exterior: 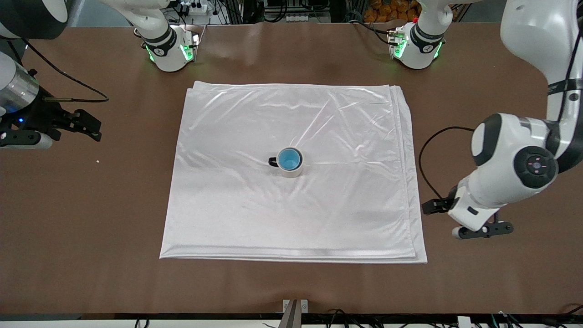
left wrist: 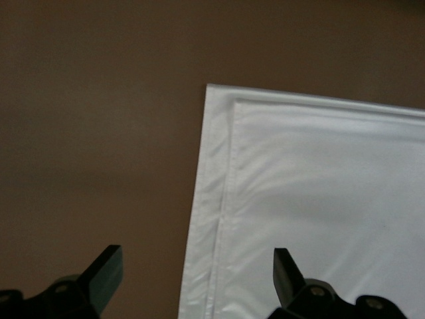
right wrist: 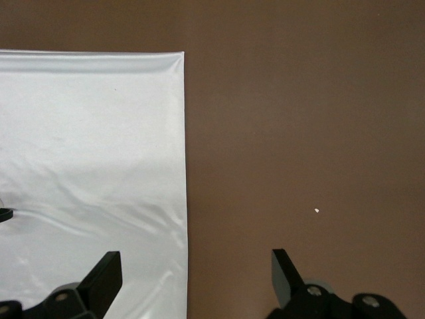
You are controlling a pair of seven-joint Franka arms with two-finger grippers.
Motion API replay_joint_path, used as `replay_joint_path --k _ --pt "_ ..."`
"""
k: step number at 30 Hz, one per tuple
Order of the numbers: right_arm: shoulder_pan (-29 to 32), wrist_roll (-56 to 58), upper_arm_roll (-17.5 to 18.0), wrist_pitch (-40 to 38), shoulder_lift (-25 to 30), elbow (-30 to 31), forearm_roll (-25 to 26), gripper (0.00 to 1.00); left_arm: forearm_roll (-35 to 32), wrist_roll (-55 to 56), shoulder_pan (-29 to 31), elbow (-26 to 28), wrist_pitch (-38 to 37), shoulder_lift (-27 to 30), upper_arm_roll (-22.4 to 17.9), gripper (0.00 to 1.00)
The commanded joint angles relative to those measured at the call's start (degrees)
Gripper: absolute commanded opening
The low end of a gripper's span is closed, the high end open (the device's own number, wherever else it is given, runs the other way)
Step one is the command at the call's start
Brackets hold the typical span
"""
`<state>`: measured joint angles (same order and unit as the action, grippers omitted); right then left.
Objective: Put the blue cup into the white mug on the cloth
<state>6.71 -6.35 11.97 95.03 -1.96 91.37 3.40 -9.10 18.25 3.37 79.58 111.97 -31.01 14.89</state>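
— What do I have, big things first?

— The cloth (exterior: 291, 182) lies flat mid-table. At its centre stands the mug (exterior: 291, 167) with the cup (exterior: 289, 158) already nested inside.

— And my grippers?

— Left gripper (left wrist: 198, 279) wide, empty, over the cloth's edge at its own end; right gripper (right wrist: 196, 279) wide, empty, over the other edge. Both well apart from the mug, so I judge nothing's left.

Shiny white folded fabric cloth (exterior: 255, 205) with faint creases lies on a plain brown table (exterior: 91, 205). Off-white cylindrical mug (exterior: 291, 171) has a black handle. Small light-blue cup (exterior: 289, 159) shows a brighter blue inside. Black-fingered left gripper (left wrist: 197, 279); black-fingered right gripper (right wrist: 197, 279).
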Motion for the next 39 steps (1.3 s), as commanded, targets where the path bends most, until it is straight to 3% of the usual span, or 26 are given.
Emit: replay_joint_path --k 1,16,27,39 --pt "0.7 -0.9 0.5 0.9 1.3 1.5 -1.0 0.99 0.5 -2.1 1.8 1.1 -3.2 4.2 1.4 1.00" --pt "0.9 -1.0 0.2 1.8 1.3 1.6 -2.0 0.99 5.6 -2.0 2.4 2.0 -19.7 12.6 2.0 1.00" --pt "1.4 -1.0 0.2 2.3 1.1 1.6 -2.0 0.99 9.6 -2.3 1.8 10.1 -20.7 22.7 -1.1 1.00" --pt "1.9 -1.1 0.2 2.6 1.3 2.7 -2.1 0.99 9.2 -2.3 -1.9 9.8 -23.1 25.9 -5.7 1.00"
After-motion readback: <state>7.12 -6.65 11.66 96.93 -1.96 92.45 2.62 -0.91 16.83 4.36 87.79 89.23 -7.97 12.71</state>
